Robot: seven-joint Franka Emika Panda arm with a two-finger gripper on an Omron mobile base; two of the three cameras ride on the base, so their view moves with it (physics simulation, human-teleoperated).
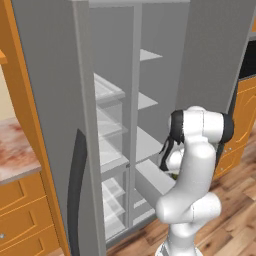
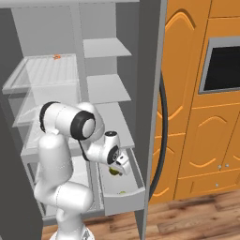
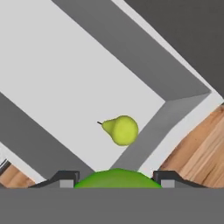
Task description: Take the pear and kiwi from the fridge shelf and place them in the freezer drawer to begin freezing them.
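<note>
My gripper (image 2: pixel 117 169) hangs just above the pulled-out freezer drawer (image 2: pixel 125 202), shut on the kiwi (image 2: pixel 113 172). In the hand view the kiwi (image 3: pixel 117 178) is a bright green dome wedged between the two dark fingertips (image 3: pixel 65 179). The pear (image 3: pixel 120 129), pale yellow-green with a short stem, lies on the grey freezer drawer floor (image 3: pixel 65 87) near a front corner, below the hand. It shows as a small pale spot, the pear (image 2: pixel 122 192), in the right base view. The translucent ribbed fridge shelf (image 2: pixel 44 70) sits high on the left.
Both fridge doors stand open: one door (image 1: pixel 50 125) on the left, the other door edge (image 2: pixel 152 117) close on the right of the drawer. A tiny orange item (image 2: pixel 56 57) rests on the ribbed shelf. Orange cabinets (image 2: pixel 201 140) and wood floor lie to the right.
</note>
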